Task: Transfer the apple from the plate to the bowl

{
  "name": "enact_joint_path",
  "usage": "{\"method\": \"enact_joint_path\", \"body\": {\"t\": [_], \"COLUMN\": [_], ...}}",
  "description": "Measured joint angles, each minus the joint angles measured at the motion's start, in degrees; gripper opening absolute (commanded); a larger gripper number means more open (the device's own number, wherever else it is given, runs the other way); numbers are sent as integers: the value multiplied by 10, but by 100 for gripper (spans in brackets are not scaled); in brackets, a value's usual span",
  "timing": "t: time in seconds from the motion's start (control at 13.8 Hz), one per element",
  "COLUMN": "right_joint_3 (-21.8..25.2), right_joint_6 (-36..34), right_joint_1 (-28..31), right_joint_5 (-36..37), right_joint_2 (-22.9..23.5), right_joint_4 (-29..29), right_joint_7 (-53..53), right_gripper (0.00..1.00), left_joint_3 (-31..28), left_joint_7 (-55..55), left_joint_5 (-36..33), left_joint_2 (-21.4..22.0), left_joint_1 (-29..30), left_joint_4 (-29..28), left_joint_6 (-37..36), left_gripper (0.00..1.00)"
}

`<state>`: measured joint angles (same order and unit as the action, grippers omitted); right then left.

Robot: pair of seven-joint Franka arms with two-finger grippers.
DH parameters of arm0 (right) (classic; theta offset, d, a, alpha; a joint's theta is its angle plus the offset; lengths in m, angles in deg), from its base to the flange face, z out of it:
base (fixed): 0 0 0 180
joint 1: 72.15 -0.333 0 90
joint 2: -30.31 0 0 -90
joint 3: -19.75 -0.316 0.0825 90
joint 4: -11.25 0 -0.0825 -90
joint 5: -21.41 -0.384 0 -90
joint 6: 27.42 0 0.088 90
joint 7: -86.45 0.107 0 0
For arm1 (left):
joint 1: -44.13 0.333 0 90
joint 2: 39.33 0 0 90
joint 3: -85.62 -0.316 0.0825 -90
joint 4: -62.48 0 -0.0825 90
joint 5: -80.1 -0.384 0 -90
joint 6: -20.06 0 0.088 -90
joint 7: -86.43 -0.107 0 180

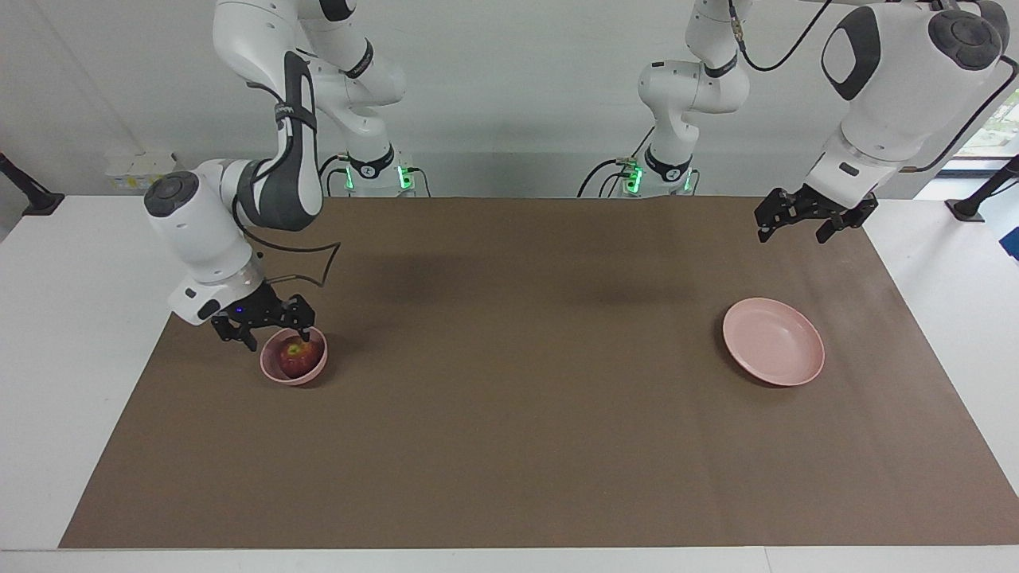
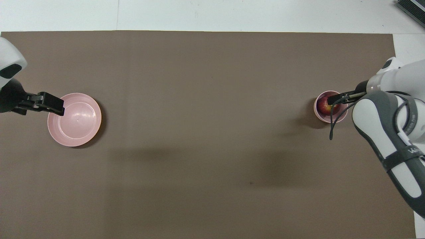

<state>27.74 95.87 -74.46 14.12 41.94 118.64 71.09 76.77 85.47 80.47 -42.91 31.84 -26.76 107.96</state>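
Observation:
The dark red apple (image 1: 299,358) lies in the small pink bowl (image 1: 275,372) at the right arm's end of the table; both also show in the overhead view, the apple (image 2: 323,107) inside the bowl (image 2: 317,113). My right gripper (image 1: 276,337) is open just above the bowl's rim, one fingertip over the apple, holding nothing; it also shows in the overhead view (image 2: 334,99). The wide pink plate (image 1: 774,344) (image 2: 74,120) lies empty at the left arm's end. My left gripper (image 1: 794,232) (image 2: 49,103) is open and empty, raised over the plate's edge.
A brown mat (image 1: 517,398) covers the table between the bowl and the plate. White table surface (image 1: 64,318) shows around the mat's edges. The arms' bases stand at the table's edge nearest the robots.

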Motion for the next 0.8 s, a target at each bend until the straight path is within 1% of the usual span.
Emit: {"method": "enact_joint_path", "body": {"t": [0.22,0.36,0.65,0.8], "right_joint_3": [-1,-1,3,3], "right_joint_6": [-43,-99,-245,-306], "right_joint_1": [-8,-11,-8,-5], "right_joint_5": [3,8,18,36], "right_joint_2": [-39,-61,-95,-102], "right_joint_4": [-2,-21,-109,-157], "right_joint_7": [50,60,64,64], "right_gripper": [100,100,100,100], "left_joint_3": [0,3,11,58], "left_joint_7": [1,1,2,3], "left_joint_5": [1,3,6,7], "left_joint_2": [0,0,0,1], "left_joint_1": [1,1,7,54], "left_joint_4": [0,0,0,2], "left_joint_6": [0,0,0,0], "left_gripper": [100,100,100,100]}}
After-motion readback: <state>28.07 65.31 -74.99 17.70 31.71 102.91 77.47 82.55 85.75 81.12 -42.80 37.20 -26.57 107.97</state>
